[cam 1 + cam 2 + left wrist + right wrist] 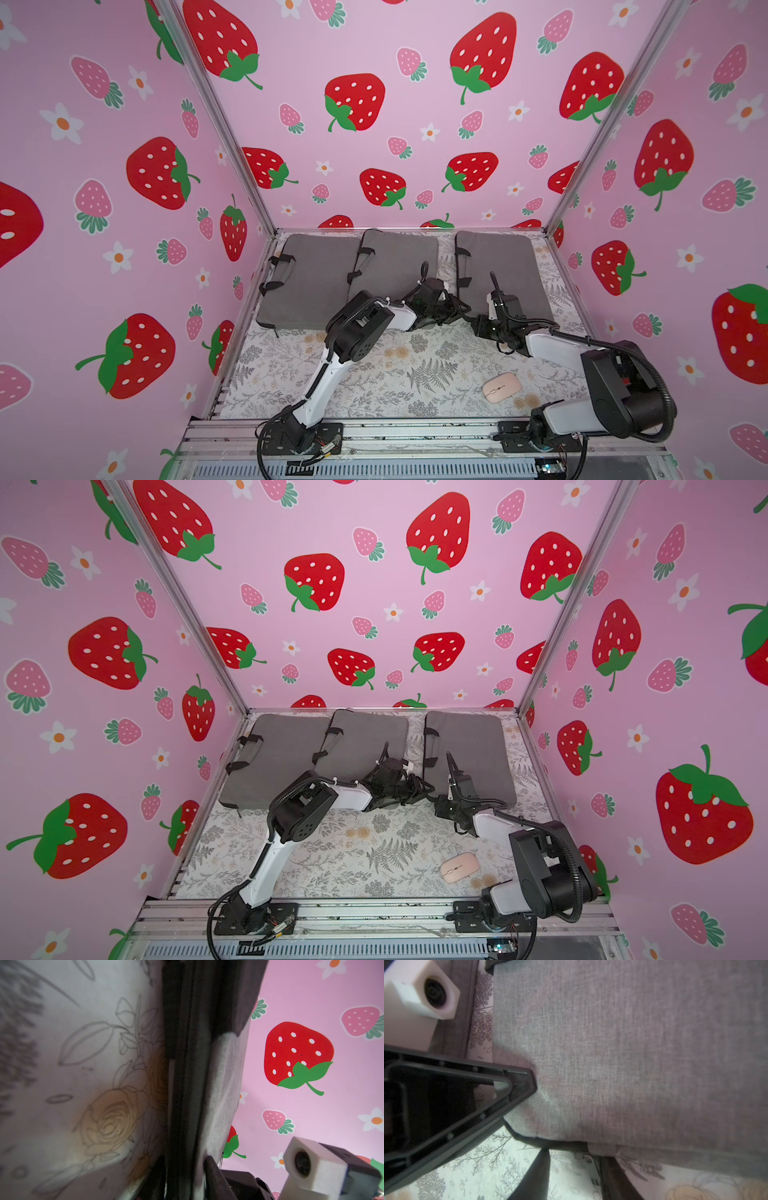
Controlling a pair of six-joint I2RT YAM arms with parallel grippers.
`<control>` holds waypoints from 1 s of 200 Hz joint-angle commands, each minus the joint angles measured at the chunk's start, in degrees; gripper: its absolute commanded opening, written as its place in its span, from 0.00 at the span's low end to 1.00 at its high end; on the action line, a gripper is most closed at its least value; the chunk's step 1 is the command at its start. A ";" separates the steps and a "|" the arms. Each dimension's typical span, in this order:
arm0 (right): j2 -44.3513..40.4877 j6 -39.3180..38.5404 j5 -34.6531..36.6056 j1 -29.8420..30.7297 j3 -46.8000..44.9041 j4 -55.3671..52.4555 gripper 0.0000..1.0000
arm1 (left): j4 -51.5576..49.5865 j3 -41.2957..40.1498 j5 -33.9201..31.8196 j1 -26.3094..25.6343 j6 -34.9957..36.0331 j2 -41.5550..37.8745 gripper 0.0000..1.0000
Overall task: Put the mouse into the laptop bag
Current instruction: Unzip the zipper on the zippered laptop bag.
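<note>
The pink mouse [502, 387] [458, 867] lies on the floral cloth near the front right, with no gripper at it. The grey laptop bag [498, 266] [469, 746] at the back right lies flat. At this bag's near left corner my left gripper [457, 309] [185, 1176] stands open. Its fingers straddle the edge of the bag [224, 1084], one on the table side and one on top. My right gripper [476, 323] [573, 1178] is open just in front of the same corner, with only tablecloth between its fingers. The bag [633, 1053] fills the right wrist view.
Two more grey bags [311, 274] [395, 262] with black handles lie at the back left and middle, partly overlapping. Strawberry-print walls close in three sides. The two arms nearly meet at the bag's corner. An aluminium rail [415, 432] runs along the front.
</note>
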 commanded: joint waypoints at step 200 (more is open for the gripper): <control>-6.74 -0.53 5.12 7.54 1.74 -11.19 0.00 | 0.05 11.50 0.61 -6.82 -2.62 7.04 0.02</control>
